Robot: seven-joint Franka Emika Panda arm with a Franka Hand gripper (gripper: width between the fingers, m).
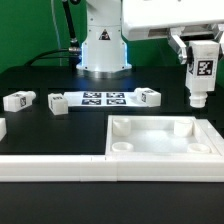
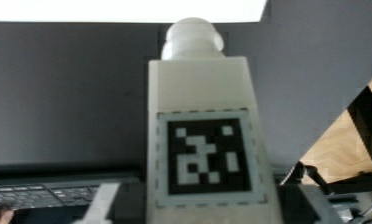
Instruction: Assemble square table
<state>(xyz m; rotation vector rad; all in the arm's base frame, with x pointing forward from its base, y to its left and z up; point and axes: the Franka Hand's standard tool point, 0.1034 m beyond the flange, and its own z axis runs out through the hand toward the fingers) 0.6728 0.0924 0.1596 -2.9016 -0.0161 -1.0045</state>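
My gripper (image 1: 201, 52) is shut on a white table leg (image 1: 201, 76) with a black-and-white tag and holds it upright, narrow round end down, above the near right part of the square table top (image 1: 160, 152). The top is a white tray with a raised rim and round corner holes, lying at the front right of the exterior view. In the wrist view the leg (image 2: 201, 100) fills the middle, its tag facing the camera, between my dark fingers (image 2: 137, 208); my gripper (image 2: 209, 212) clamps its wide end.
Three loose white legs lie on the black surface: two at the exterior view's left (image 1: 18, 100) (image 1: 57, 103) and one right of the marker board (image 1: 148, 96). The marker board (image 1: 103, 98) lies before the robot base (image 1: 103, 50). A long white bar (image 1: 55, 166) edges the front.
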